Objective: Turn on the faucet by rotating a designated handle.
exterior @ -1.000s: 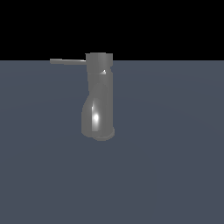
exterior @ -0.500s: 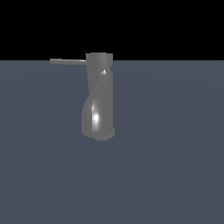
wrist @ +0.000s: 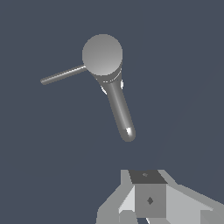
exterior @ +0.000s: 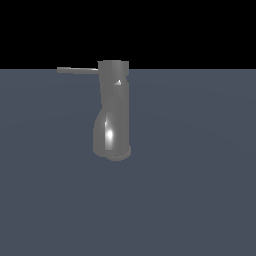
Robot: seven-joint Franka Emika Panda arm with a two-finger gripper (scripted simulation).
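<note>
Jaws cannot be judged open or closed: only the pale body of the gripper [wrist: 148, 199] shows at the edge of the wrist view, its fingertips out of sight, and it is absent from the exterior view. Nothing has changed over the last second: the faucet [exterior: 114, 107] stands upright in the middle of the grey floor [exterior: 200, 175], and the handle [exterior: 77, 70] juts level from its top cap toward the exterior view's left, exactly as before. With the gripper well apart from the handle, I judge the turn not yet begun.
</note>
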